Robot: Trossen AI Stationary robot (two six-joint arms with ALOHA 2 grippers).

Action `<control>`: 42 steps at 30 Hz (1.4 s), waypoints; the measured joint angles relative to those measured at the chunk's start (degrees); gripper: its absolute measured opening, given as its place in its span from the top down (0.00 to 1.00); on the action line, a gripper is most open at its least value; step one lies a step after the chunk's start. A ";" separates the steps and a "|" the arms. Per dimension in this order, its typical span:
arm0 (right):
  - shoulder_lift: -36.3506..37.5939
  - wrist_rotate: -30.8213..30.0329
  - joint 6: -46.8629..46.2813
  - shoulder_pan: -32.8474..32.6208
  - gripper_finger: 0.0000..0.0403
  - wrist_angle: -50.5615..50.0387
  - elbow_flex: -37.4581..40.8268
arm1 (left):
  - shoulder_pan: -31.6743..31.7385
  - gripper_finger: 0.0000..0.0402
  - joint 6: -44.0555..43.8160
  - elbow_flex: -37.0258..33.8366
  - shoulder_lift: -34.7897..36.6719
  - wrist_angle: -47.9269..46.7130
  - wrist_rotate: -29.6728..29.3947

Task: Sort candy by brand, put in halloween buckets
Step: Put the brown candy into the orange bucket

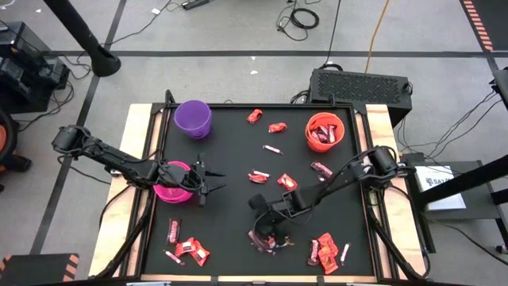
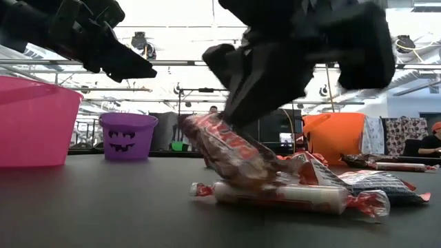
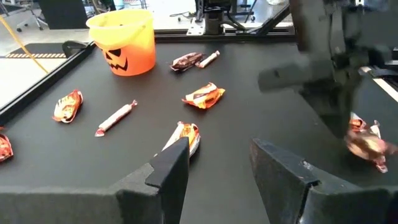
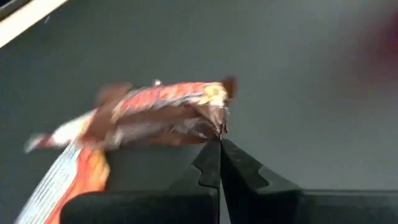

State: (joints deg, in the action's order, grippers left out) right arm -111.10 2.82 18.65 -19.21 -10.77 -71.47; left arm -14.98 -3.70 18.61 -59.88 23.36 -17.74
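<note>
My right gripper (image 1: 263, 229) is near the middle of the table's near side, shut on a brown-red candy bar (image 2: 227, 153). Under the bar lie a pinkish-white stick (image 2: 282, 195) and other wrapped candy. My left gripper (image 1: 208, 181) stands open just beside the magenta-pink bucket (image 1: 173, 184) with nothing between its fingers (image 3: 171, 165). The purple bucket (image 1: 193, 117) stands at the far left. The orange bucket (image 1: 324, 131), at the far right, has candy in it. My right gripper (image 4: 219, 148) pinches the bar by one end of its wrapper (image 4: 214, 124), only at the fingers' free ends. The fingers slant down from the table's right side. The bar hangs tilted below them; whether its lower end (image 2: 265, 176) rests on the candy beneath, I cannot tell.
Loose candy lies about the black table top: a cluster at the near left (image 1: 186, 250), another at the near right (image 1: 325, 250), pieces in the middle (image 1: 286, 181) and toward the far side (image 1: 254, 116). A raised rim (image 1: 238, 103) runs round the table top.
</note>
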 joint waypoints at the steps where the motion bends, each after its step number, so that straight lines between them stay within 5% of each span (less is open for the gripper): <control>1: 0.70 -0.04 -0.76 0.28 1.00 -3.65 -1.25 | 0.00 0.56 0.02 0.00 0.00 -0.03 0.00; 13: 15.23 -8.91 -16.87 6.58 1.00 -33.58 -3.89 | 0.00 0.56 -0.04 -0.04 0.00 -1.35 0.00; 22: 13.83 0.42 -26.64 6.59 0.93 -9.22 5.68 | 0.00 0.56 -0.07 -0.04 0.00 -1.28 0.00; 32: 6.04 0.36 -57.18 1.35 0.61 -5.86 6.15 | 0.00 0.56 -0.05 -0.04 0.00 -1.38 0.00; 42: 4.96 -0.21 -60.54 -2.68 0.36 2.65 6.09 | 0.00 0.56 0.02 -0.04 0.00 -1.13 -0.01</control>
State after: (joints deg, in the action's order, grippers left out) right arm -106.14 2.62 -41.88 -21.89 -8.12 -65.39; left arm -14.98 -3.68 18.57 -59.88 22.23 -17.75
